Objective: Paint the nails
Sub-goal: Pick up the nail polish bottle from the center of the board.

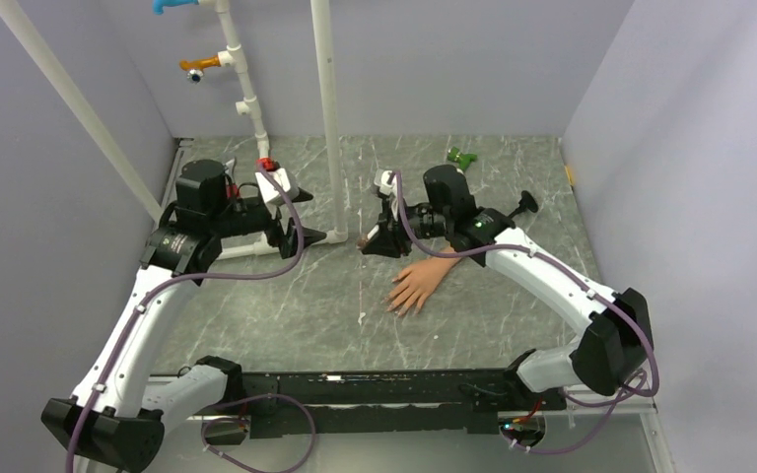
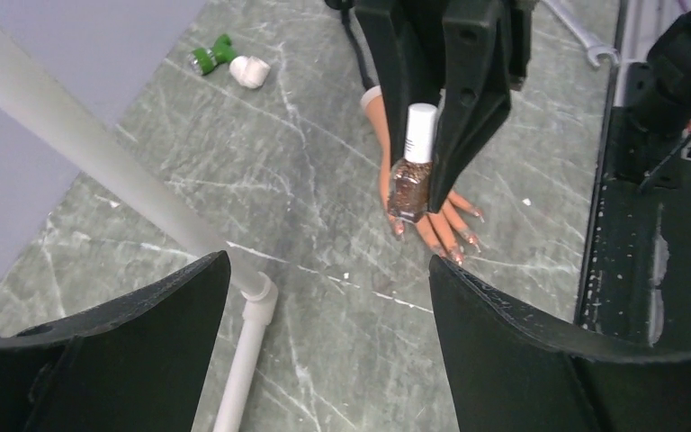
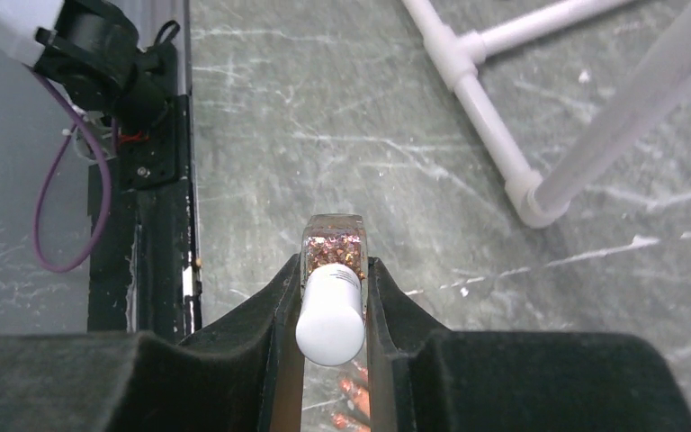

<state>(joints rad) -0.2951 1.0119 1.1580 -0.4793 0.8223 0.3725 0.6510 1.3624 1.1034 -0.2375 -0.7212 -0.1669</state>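
Pinching glitter bottle (image 3: 333,245), right hand (image 3: 334,277), nails (image 2: 458,256) clearest from left wrist

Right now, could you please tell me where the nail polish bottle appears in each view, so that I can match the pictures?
Top external: nail polish bottle at picture centre, held in the right gripper, just right of the pipe foot.
Left wrist: upper centre, in front of the mannequin hand.
Right wrist: bottom centre, white cap toward the camera.
Shared landmark: the white pipe foot.
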